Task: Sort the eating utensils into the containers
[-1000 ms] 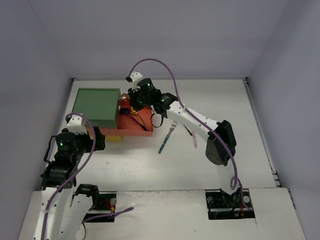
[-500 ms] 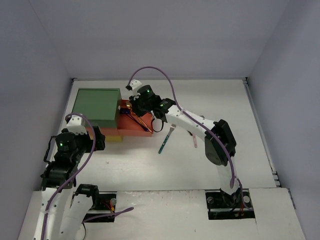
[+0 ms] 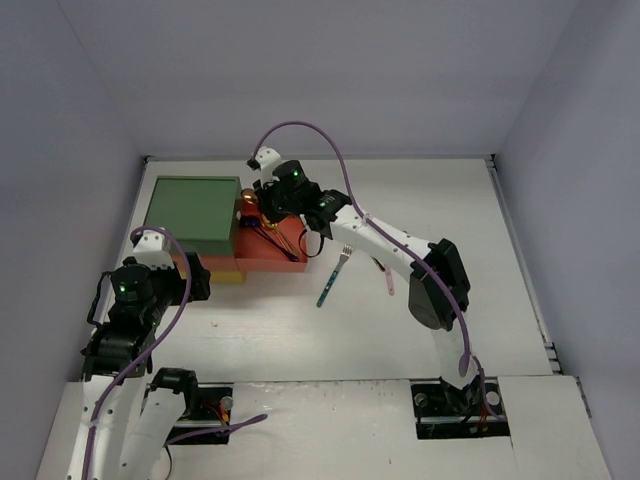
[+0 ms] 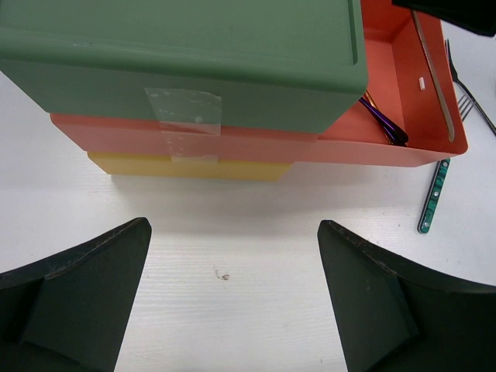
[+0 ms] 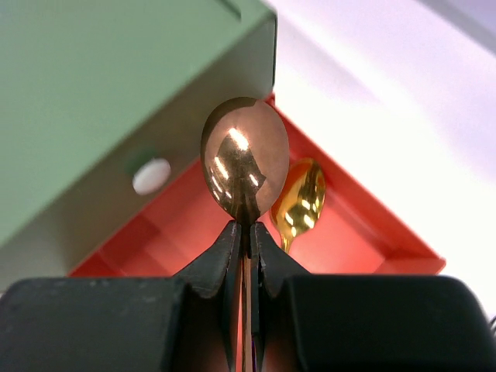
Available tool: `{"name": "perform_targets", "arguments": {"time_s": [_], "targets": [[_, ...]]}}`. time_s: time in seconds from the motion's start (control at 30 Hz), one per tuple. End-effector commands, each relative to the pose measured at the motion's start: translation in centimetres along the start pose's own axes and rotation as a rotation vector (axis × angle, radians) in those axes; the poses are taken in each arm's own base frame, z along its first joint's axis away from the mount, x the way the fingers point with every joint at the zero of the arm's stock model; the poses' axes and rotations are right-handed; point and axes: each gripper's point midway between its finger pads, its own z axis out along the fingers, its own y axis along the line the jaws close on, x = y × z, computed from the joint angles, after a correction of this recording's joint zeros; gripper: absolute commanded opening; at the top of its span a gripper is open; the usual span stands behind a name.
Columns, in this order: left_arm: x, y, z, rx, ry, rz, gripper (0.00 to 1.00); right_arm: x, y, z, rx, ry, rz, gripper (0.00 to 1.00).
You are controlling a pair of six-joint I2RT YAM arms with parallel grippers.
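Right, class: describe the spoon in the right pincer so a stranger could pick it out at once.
Find the green-topped drawer unit at the table's far left, with its orange-red drawer pulled out to the right. Over that drawer the right pincer is shut on a spoon. It is copper-coloured and gripped, unlike the gold spoon lying loose in the drawer.

White table (image 3: 300, 335) w/ drawer unit (image 3: 192, 210), green-handled fork (image 3: 333, 279), pink utensil (image 3: 388, 281).

setting: robot lab | evidence: white-walled enclosure (image 3: 320, 70), white table (image 3: 300, 330)
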Motion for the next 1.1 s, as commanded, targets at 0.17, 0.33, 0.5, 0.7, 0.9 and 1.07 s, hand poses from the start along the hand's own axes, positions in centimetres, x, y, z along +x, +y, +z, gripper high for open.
{"name": "perform_targets", "arguments": {"time_s": [0.17,0.33,0.5,0.7,0.9,1.07], "targets": [[-1.9,-0.6,0.2,0.023,-0.063,-0.005,0.87,-3.1,0.6,0.3,-0.027,-0.100,-0.023,0.00],[-1.9,-0.6,0.2,0.024,-0.061,-0.004,0.87,-0.5,0.0,0.9,-0.009,-0.046,-0.035,0.02],[-1.8,-0.6,0.3,0.023,-0.058,-0.004,0.87,0.3,-0.1,0.8,-0.004,-0.030,-0.039,0.12],[-1.8,-0.6,0.3,0.021,-0.058,-0.005,0.87,-0.6,0.1,0.1,-0.012,-0.048,-0.040,0.24],[-3.4,-0.7,-0.4,0.018,-0.088,-0.013,0.87,-3.2,-1.6,-2.9,0.056,-0.106,-0.009,0.34],[-6.7,-0.4,-0.7,-0.038,-0.077,-0.011,0.87,-3.2,-5.8,-6.4,0.111,-0.120,0.153,0.38]]}}
